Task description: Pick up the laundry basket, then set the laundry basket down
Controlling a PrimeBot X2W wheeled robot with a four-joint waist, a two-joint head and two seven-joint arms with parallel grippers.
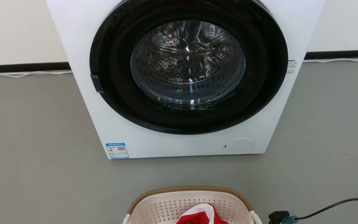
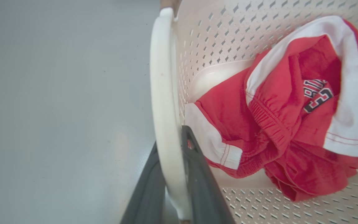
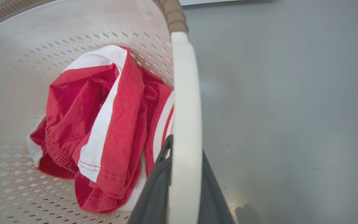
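Left hand (image 2: 170,139) clamped on laundry basket (image 2: 228,37) handle (image 2: 162,77), right hand (image 3: 185,148) clamped on opposite handle (image 3: 185,93), red shorts (image 3: 82,102) inside

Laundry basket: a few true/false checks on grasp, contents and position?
1. The left gripper clamps a white handle of the laundry basket. True.
2. The basket is empty. False: red and white shorts lie in it.
3. The right gripper hangs clear of the basket. False: its fingers close on the other handle.
4. The basket is in front of the washing machine. True.
5. The washer's door is open. False: it looks shut.
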